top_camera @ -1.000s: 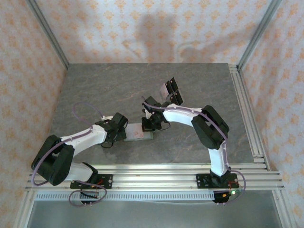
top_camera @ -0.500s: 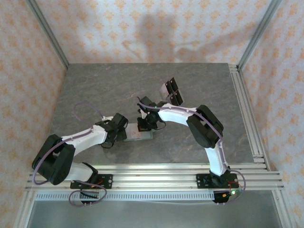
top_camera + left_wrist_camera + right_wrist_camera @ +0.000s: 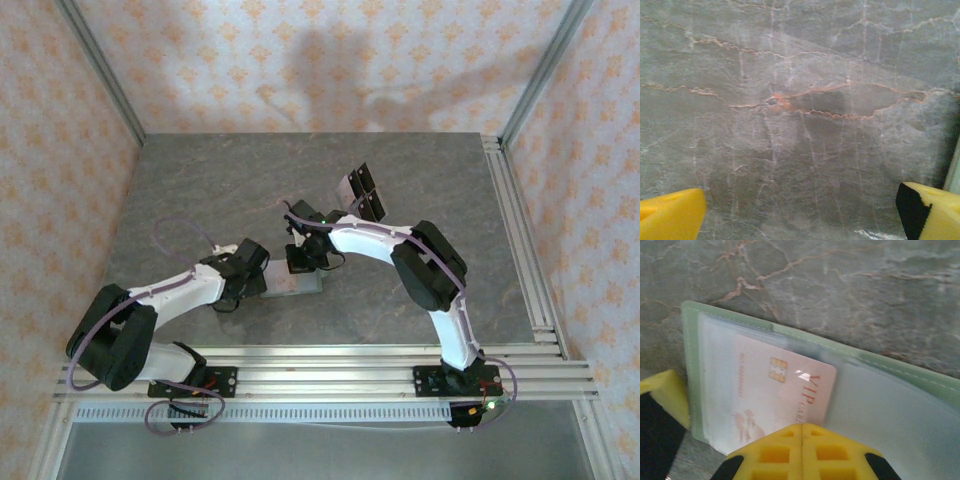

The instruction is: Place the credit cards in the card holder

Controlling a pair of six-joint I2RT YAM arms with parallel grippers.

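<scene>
Marble tabletop (image 3: 200,180): your right gripper (image 3: 802,432), shut empty, sits just below pink credit card (image 3: 785,387) in card holder (image 3: 890,405); left gripper (image 3: 800,220) agape.

Open card holder (image 3: 890,405), one pink card (image 3: 785,390) tucked in
Pale sage-green, lying flat on the marbled table (image 3: 200,180); the chip-bearing pink card sits partway under its clear sleeve; glossy black cards (image 3: 362,192) lie fanned farther back, side by side.
</scene>
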